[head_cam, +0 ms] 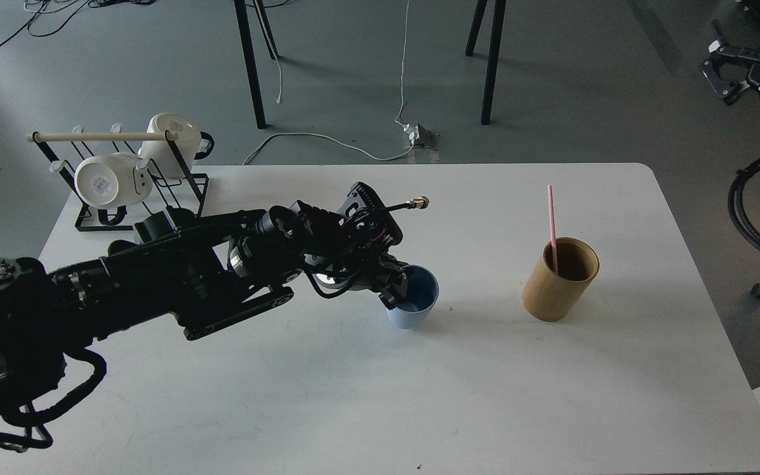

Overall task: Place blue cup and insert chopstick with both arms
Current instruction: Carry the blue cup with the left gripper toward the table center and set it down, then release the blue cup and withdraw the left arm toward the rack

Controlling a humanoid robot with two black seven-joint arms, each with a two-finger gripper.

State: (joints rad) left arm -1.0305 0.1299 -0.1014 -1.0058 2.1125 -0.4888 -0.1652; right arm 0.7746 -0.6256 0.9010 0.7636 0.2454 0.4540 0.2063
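Standing upright mid-table, the blue cup [414, 305] has its near rim pinched by the left gripper [393, 285]; a crooked release could tip it. The chopstick [552, 227] waits in the bamboo holder [559, 280]; the right gripper [726, 66], spread, hangs off-table.

Grey floor [584, 79] all around, looks like smooth concrete or vinyl, w/ soft even light and no hard shadows. White surface [485, 396] w/ rounded corners fills most of the view. Behind it, black furniture legs [250, 66] and another pair [489, 59]. White cable [327, 140] snakes to a plug block [419, 135]; dark cables [37, 20] top left.
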